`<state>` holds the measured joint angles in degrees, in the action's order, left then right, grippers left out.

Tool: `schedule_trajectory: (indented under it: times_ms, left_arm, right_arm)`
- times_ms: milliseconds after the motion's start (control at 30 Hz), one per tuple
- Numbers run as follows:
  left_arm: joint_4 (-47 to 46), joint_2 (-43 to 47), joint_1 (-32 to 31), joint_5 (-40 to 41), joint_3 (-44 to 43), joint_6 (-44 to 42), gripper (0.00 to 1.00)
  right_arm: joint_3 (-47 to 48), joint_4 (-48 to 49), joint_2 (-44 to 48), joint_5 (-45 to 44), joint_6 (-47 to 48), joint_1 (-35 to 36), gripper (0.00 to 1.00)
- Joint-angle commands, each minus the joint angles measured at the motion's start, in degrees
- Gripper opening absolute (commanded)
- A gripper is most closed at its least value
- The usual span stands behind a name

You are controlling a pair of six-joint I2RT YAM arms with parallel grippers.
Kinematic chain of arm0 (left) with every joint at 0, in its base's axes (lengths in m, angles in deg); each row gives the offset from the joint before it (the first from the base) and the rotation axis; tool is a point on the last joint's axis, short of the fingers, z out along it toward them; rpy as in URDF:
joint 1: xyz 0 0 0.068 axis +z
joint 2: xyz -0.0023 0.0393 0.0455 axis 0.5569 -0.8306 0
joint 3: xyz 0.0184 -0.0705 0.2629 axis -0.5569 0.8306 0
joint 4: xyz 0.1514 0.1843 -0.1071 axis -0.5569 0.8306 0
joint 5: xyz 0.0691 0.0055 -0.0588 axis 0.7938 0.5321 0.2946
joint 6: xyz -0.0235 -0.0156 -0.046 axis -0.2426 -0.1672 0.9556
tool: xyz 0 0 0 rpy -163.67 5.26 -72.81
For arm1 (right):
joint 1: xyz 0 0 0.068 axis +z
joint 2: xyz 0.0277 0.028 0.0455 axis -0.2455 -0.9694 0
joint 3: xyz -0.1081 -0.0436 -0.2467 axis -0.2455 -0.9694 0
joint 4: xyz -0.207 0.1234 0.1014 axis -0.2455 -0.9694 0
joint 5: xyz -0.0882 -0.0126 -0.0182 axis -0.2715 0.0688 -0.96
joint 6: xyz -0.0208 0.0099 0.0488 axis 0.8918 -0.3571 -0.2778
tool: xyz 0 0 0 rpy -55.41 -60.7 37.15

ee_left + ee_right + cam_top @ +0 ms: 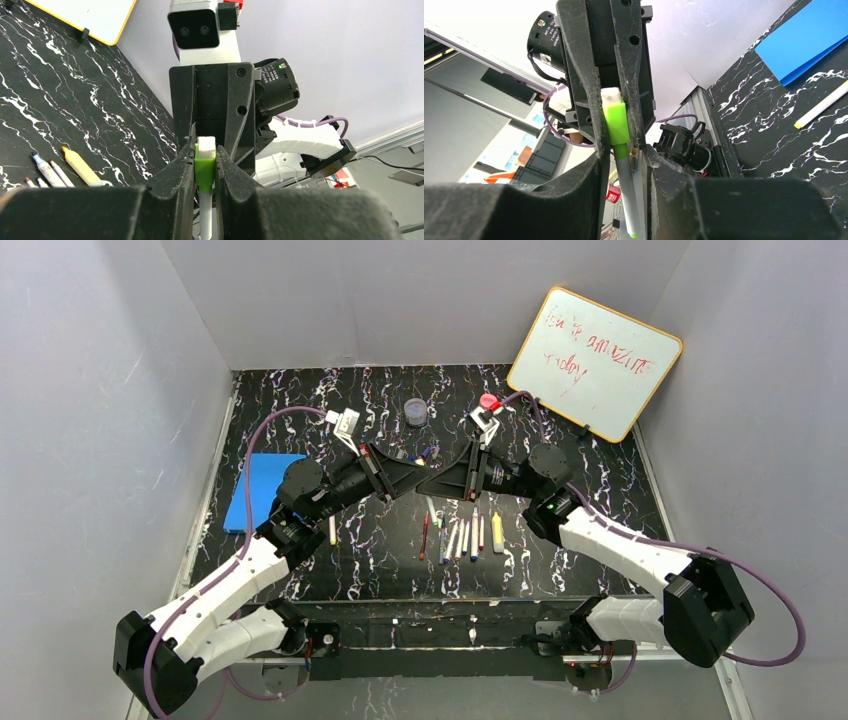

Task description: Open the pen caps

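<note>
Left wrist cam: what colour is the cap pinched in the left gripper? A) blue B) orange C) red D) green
D: in the left wrist view the left gripper is closed on a green cap, with a white barrel running back from it between the fingers.

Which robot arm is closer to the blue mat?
Left. The left arm passes right beside the blue mat; the right arm reaches in from the opposite side.

Left fingers (172, 175) clamped; right fingers (584, 190) parted; tips facing.
</note>
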<state>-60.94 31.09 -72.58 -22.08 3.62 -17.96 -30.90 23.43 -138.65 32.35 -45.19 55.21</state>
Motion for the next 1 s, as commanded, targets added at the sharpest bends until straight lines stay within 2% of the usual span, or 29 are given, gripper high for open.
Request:
schedule_trajectory:
  times_ms: [0,67,133,200,233,300,467,533,633,733,867,967]
  left_arm:
    - [-0.6,1.0,-0.3,-0.1,-1.5,-0.8,0.00]
    - [-0.7,1.1,-0.2,0.1,-1.7,-0.9,0.00]
    - [-0.6,0.9,-0.2,0.2,-2.1,-0.9,0.00]
    - [-0.5,0.8,-0.1,0.6,-2.6,-1.0,0.00]
    - [-0.1,1.0,-0.2,1.2,-2.8,-1.1,0.00]
    - [1.6,2.2,-0.1,6.3,-3.3,-2.2,0.00]
    - [11.0,3.7,-0.1,26.1,-9.4,-7.9,0.00]
    - [11.2,2.2,0.0,29.8,-11.7,-8.8,0.00]
    - [9.1,-0.6,0.0,32.2,-13.5,-8.5,0.00]
    - [6.5,-3.9,0.0,31.1,-14.4,-7.3,0.00]
    - [13.0,-7.1,0.0,29.0,-16.5,-10.1,0.00]
    - [22.5,-6.8,0.0,30.0,-15.0,-14.1,0.00]
  right_arm:
    - [0.8,6.5,-1.4,2.2,-2.0,1.0,0.36]
    - [0.8,7.1,-1.9,2.5,-2.3,1.4,0.32]
    - [0.4,7.8,-2.0,2.8,-2.5,1.6,0.23]
    - [-0.4,8.2,-1.4,2.7,-2.4,1.6,0.06]
    - [-0.9,8.0,-0.9,2.4,-1.8,1.6,0.01]
    - [-2.4,5.3,1.2,1.2,1.0,1.6,0.01]
    - [-8.3,-13.9,11.6,-9.0,10.9,2.1,0.01]
    - [-11.8,-17.8,16.0,-12.6,11.4,2.6,0.01]
    - [-15.1,-23.1,22.0,-17.5,11.2,3.3,0.01]
    - [-14.6,-30.2,26.6,-23.0,12.8,3.4,0.01]
    - [-3.6,-58.0,25.1,-42.1,23.7,3.4,0.01]
    - [1.7,-70.8,20.1,-58.3,30.7,3.3,0.01]
